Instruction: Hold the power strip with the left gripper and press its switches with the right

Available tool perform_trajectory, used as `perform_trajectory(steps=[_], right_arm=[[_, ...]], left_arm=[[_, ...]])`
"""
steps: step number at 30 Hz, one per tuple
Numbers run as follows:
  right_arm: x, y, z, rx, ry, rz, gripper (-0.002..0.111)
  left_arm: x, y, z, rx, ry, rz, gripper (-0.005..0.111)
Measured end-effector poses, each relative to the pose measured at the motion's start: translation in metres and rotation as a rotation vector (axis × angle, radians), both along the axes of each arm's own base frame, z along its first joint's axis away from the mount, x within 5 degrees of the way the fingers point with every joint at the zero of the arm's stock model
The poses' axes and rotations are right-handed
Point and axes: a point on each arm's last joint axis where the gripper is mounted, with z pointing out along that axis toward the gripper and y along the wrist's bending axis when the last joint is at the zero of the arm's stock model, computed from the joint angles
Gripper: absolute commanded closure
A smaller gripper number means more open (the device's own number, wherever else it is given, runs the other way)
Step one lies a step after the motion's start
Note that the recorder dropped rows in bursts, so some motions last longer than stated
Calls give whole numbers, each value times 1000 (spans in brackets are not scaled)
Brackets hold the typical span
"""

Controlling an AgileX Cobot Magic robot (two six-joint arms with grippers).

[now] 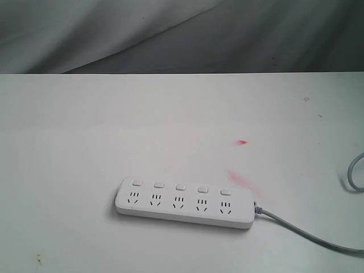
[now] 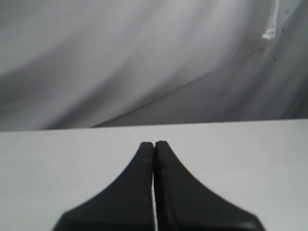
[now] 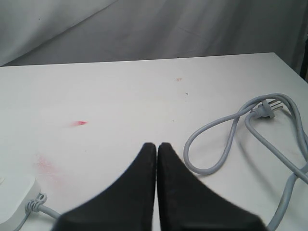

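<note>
The white power strip (image 1: pixel 185 203) lies flat on the white table near the front, its five sockets in a row. Its five small white switches (image 1: pixel 180 186) line the far edge. A grey-white cable (image 1: pixel 307 232) leaves the strip's right end; in the right wrist view the cable (image 3: pixel 226 139) loops over the table with its plug, and one corner of the strip (image 3: pixel 14 199) shows. Neither gripper appears in the exterior view. My left gripper (image 2: pixel 154 144) is shut and empty over bare table. My right gripper (image 3: pixel 157 145) is shut and empty.
Red smears mark the table (image 1: pixel 170 125) beside the strip's right end (image 1: pixel 242 179) and a little farther back (image 1: pixel 243 142). Another bend of cable (image 1: pixel 355 170) shows at the right edge. Grey cloth (image 1: pixel 170 34) hangs behind the table's far edge.
</note>
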Motion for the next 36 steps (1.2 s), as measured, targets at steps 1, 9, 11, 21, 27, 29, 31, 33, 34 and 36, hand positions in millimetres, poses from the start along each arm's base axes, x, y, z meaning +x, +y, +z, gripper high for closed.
perform_trajectory(steps=[1, 9, 11, 21, 27, 29, 31, 33, 34, 36], right_arm=[[0, 0, 0, 0, 0, 0, 107], [0, 0, 0, 0, 0, 0, 107], [0, 0, 0, 0, 0, 0, 107], [0, 0, 0, 0, 0, 0, 107], [0, 0, 0, 0, 0, 0, 107], [0, 0, 0, 0, 0, 0, 107], [0, 0, 0, 0, 0, 0, 107], [0, 0, 0, 0, 0, 0, 107], [0, 0, 0, 0, 0, 0, 107], [0, 0, 0, 0, 0, 0, 107]], left_arm=[[5, 0, 16, 0, -16, 2, 106], [73, -1, 115, 77, 53, -25, 106], [92, -3, 130, 134, 113, -59, 106], [180, 13, 109, 328, 330, -388, 106], [196, 40, 55, 358, 450, -820, 106], [197, 42, 50, 319, 474, -844, 106], [196, 43, 48, 274, 514, -832, 106], [195, 44, 47, 276, 540, -833, 106], [194, 44, 46, 282, 551, -833, 106], [194, 45, 44, 296, 571, -833, 106]])
